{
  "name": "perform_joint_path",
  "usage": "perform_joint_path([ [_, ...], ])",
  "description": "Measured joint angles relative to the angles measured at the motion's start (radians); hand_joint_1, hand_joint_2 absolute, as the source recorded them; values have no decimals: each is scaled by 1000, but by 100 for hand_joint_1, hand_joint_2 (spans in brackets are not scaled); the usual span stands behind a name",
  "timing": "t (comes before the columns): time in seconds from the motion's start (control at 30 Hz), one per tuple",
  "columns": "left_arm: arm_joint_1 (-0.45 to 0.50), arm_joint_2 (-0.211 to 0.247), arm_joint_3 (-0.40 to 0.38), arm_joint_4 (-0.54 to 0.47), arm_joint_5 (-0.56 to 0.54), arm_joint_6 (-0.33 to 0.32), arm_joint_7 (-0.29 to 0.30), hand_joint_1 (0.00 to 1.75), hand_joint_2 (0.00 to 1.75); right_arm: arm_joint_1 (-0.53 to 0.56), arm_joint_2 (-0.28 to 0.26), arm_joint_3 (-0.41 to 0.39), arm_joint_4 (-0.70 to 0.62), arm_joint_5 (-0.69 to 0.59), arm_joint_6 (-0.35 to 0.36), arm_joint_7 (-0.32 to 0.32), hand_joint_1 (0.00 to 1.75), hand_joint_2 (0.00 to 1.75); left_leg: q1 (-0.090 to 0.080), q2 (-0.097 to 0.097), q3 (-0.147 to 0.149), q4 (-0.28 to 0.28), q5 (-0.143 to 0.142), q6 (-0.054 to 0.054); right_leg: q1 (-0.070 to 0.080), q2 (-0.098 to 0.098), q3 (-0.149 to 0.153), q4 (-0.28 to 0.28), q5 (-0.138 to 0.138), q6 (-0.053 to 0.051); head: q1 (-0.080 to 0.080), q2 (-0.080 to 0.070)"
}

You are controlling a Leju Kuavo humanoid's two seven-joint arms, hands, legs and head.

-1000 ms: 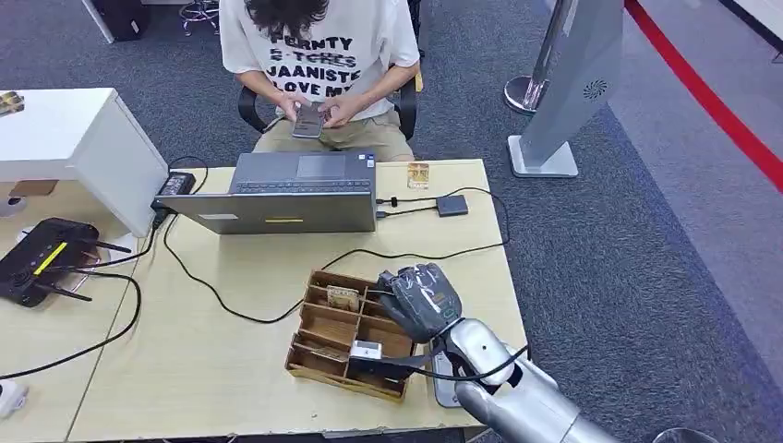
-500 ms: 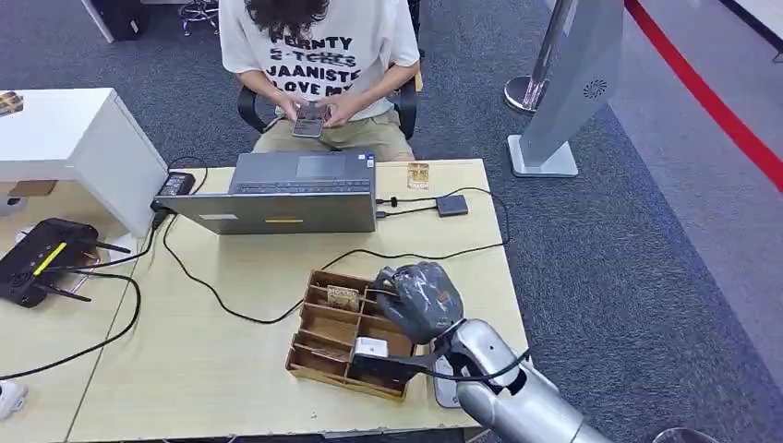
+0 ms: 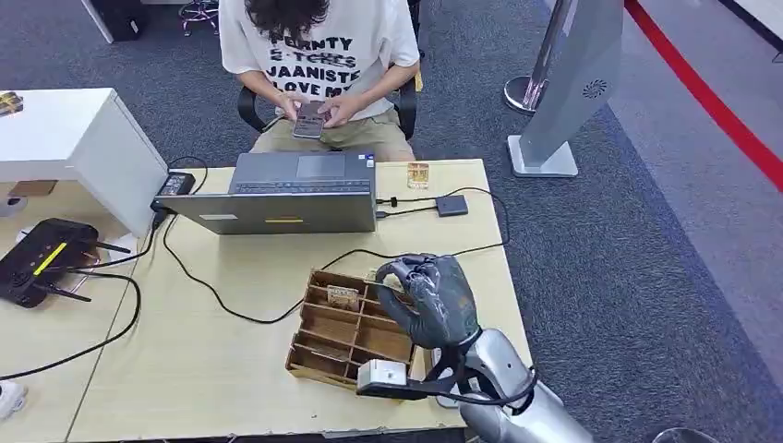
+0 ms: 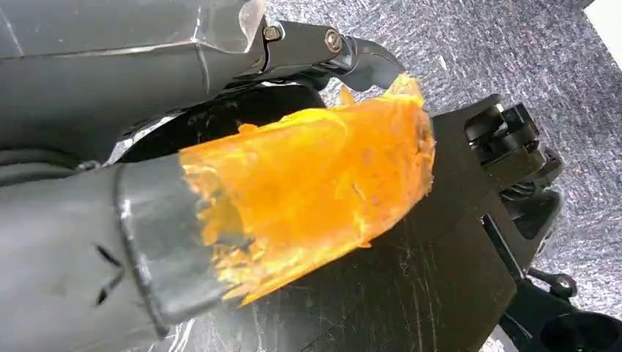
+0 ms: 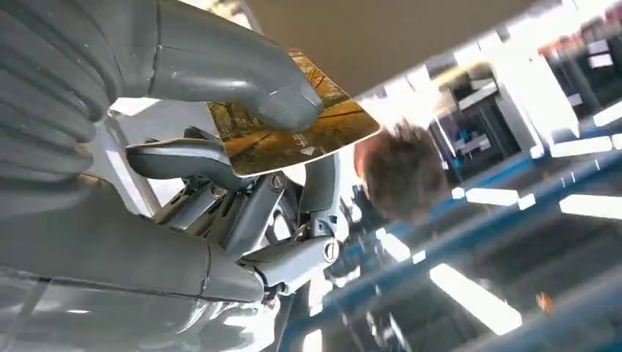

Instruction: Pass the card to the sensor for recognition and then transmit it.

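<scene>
1. Head view: a wooden desk [image 3: 231, 369] is standing on grey carpet; the right hand [image 3: 432, 297] is hovering above the divided tray [image 3: 343, 334], with the sensor [image 3: 452, 205] well apart.
2. Left wrist view: the left hand [image 4: 147, 235] is showing no clear finger state; I cannot tell.
3. Right wrist view: thumb and fingers [image 5: 220, 158] are pinching the card [image 5: 293, 128]; carrying it to the sensor is likely coming next.

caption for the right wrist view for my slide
Right hand pinches a picture card between thumb and fingers.
</scene>
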Motion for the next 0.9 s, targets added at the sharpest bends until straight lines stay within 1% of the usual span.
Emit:
perform_joint_path([
  [0.17,1,0,0,0,1,3,-3,0,0,28,12,-15,-44,12,-75,-29,175,175,0,0,0,0,0,0,0,0,0,0,0,0,0,0],
  [0.3,1,0,0,0,2,5,-4,0,0,46,22,-22,-70,16,-107,-41,175,175,0,0,0,0,0,0,0,0,0,0,0,0,0,0],
  [0.67,1,0,0,0,-8,2,-3,0,0,49,39,-24,-86,26,-111,-47,175,175,0,0,0,0,0,0,0,0,0,0,0,0,0,0],
  [0.9,-2,0,0,0,-23,-3,7,0,0,6,53,-23,-74,51,-84,-38,175,175,0,0,0,0,0,0,0,0,0,0,0,0,0,0],
])
